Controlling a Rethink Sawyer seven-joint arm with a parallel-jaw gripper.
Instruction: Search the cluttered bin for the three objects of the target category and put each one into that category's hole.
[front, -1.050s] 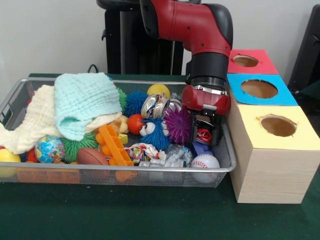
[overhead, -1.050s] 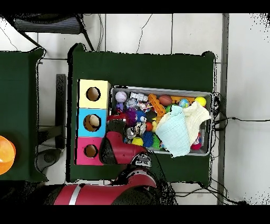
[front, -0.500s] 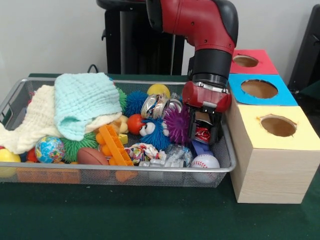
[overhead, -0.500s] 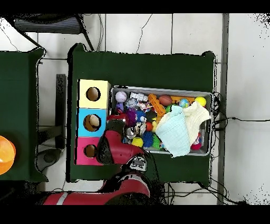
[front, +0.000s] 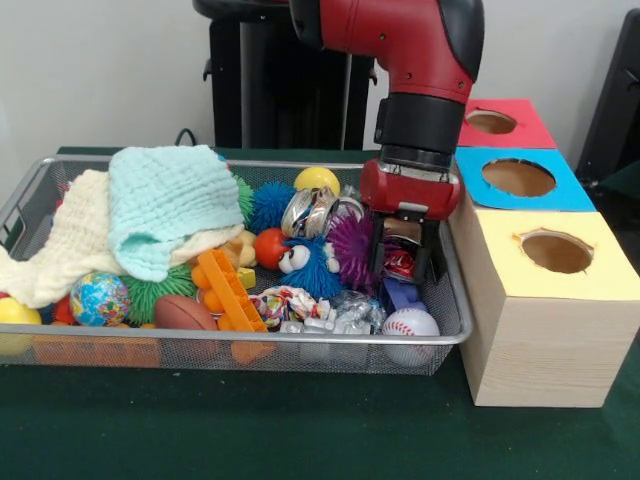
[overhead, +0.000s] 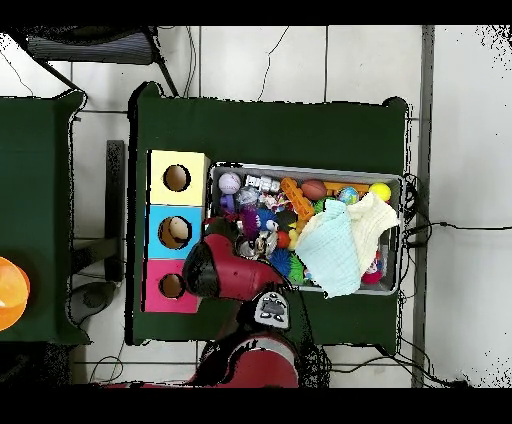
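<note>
In the front view my gripper (front: 402, 266) hangs over the right end of the wire bin (front: 300, 341), open around a small red can (front: 400, 262) between its fingers in the clutter. Two crushed silver cans (front: 310, 211) lie behind a blue fuzzy toy (front: 308, 262). To the right stand three boxes with holes: yellow box (front: 556, 252), blue box (front: 518, 178), red box (front: 491, 122). From overhead the arm (overhead: 222, 270) covers the gripper beside the blue box (overhead: 177, 232).
A purple spiky ball (front: 352, 250) touches the gripper's left side; a baseball (front: 410, 323) and a blue piece lie just under it. Mint and cream cloths (front: 165, 205) cover the bin's left half. The bin wall stands close to the yellow box.
The gripper has kept its height with the red can between its open fingers and drifted slightly left; the arm's upper links have swung round.
</note>
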